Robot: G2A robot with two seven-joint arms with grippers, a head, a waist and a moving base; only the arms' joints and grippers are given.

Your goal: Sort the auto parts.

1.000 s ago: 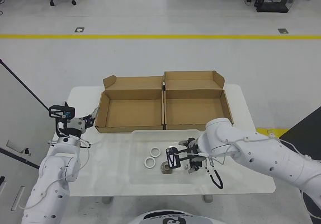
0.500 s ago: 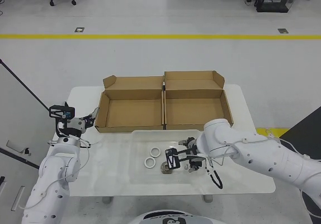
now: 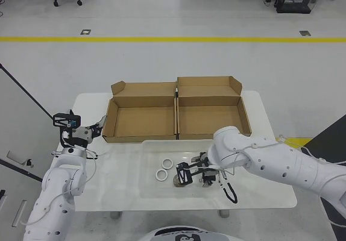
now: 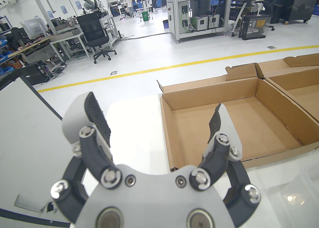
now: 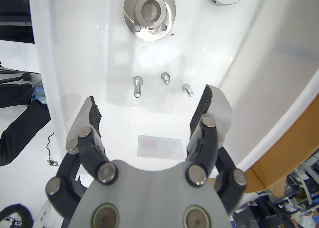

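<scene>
From the top view, my right pincer (image 3: 204, 185) hangs over the white tray (image 3: 155, 153), just beside the flange (image 3: 178, 179). It is far nearer the parts than my left pincer (image 3: 96, 129), which is off by the left box (image 3: 140, 120) corner.

The right wrist view shows my fingers spread wide, holding nothing. Three bolts (image 5: 165, 78) — too small to tell from above — lie just ahead, between me and the flange. The long bolt (image 5: 137, 86) points its shaft at me, crosswise to my closing line.

In the left wrist view my left pincer is wide too — nothing held, facing the left box.
</scene>
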